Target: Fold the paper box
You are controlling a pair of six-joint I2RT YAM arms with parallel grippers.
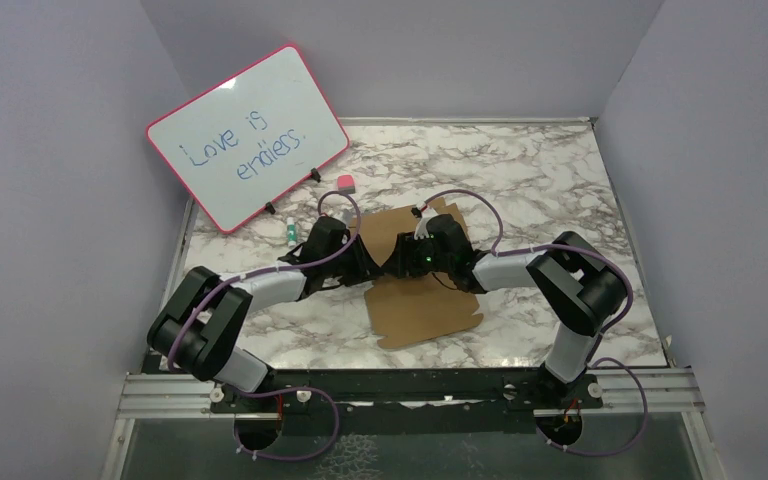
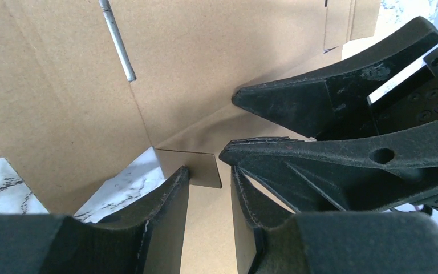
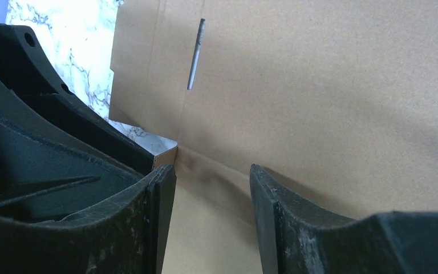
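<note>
So here you had both claws nose to nose over the middle of the box, which lay on the table right under them. One brown panel spread out flat on the near side of the claws and another lay on the far side.

Your left claw was only partway open. There was a clear gap between its fingers and I saw plain cardboard through that gap, with nothing pinched across it. A small tab sat just off the tips. It was wider than the gap and I couldn't tell if the tips touched it. Ahead of that claw a big panel looked folded up, with a shadowed crease along its foot. A thin slot was cut higher up in the panel.

Your right claw stood wider open and held nothing. Its two fingers pointed at the same crease from the other side, and cardboard filled nearly everything in front of it. From the left wrist you could see those right fingers just to the right of the left tips. They were very close, and whether they touched I couldn't say.

Well out past the left claw, toward the back-left, the whiteboard leaned with its blue scribble. A little pink block sat between it and the box.
</note>
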